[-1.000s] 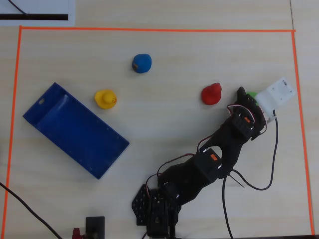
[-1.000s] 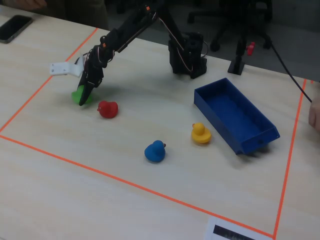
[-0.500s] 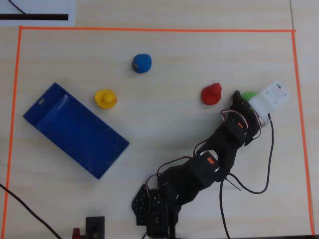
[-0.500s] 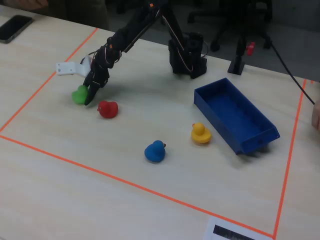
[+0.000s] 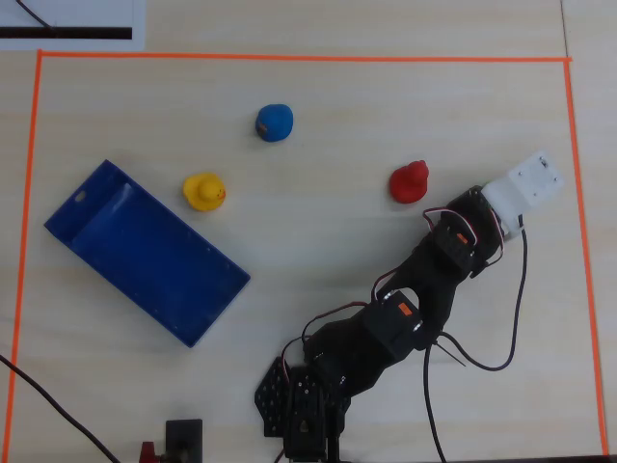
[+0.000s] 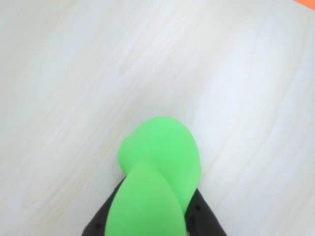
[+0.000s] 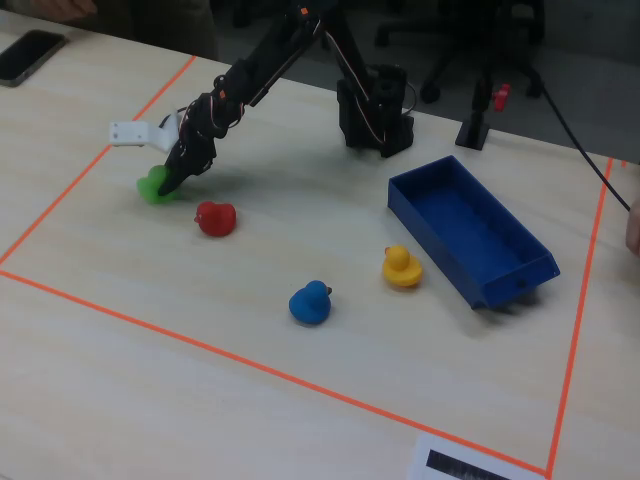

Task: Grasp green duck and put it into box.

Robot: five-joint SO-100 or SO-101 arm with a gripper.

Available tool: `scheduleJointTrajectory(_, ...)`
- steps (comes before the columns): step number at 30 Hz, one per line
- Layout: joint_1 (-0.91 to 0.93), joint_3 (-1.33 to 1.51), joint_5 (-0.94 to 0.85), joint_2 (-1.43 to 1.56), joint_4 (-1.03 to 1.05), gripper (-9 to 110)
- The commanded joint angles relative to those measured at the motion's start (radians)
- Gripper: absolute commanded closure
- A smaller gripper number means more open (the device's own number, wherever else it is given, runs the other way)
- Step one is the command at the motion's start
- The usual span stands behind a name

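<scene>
The green duck (image 6: 160,162) fills the lower middle of the wrist view, pressed between my gripper's (image 6: 152,219) two black fingers. In the fixed view the gripper (image 7: 168,183) is down at the table on the green duck (image 7: 152,187), at the far left beside the red duck. The gripper is shut on the duck, which looks squeezed. In the overhead view the duck is hidden under the arm's white wrist mount (image 5: 525,183). The dark blue box (image 5: 145,256) lies at the left in the overhead view and at the right in the fixed view (image 7: 470,235). It holds nothing.
A red duck (image 5: 409,181) lies just beside the arm's end. A yellow duck (image 5: 204,191) sits next to the box and a blue duck (image 5: 274,122) is nearer the front. Orange tape (image 5: 289,58) frames the work area. The arm's base (image 7: 375,110) stands behind.
</scene>
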Motion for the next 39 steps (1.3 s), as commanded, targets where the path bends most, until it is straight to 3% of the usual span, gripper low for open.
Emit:
scheduleJointTrajectory(1,0.005,0.006,0.037,0.081,0.009,101)
scheduleJointTrajectory(5,-0.044,0.020,0.155,0.293,0.258,101)
scheduleJointTrajectory(9,-0.229,0.009,0.272,0.574,0.649,101)
scheduleJointTrajectory(14,-0.658,-0.196,0.482,0.749,1.186,101)
scheduleJointTrajectory(19,-1.170,-0.399,0.716,0.710,1.483,101)
scheduleJointTrajectory(27,-1.712,-0.281,0.867,0.566,1.451,101)
scheduleJointTrajectory(31,-1.848,-0.265,0.934,0.483,1.410,101)
scheduleJointTrajectory(35,-1.861,-0.267,0.916,0.446,1.393,100)
scheduleJointTrajectory(37,-1.832,-0.262,0.882,0.442,1.388,77)
scheduleJointTrajectory(39,-1.796,-0.244,0.859,0.454,1.368,70)
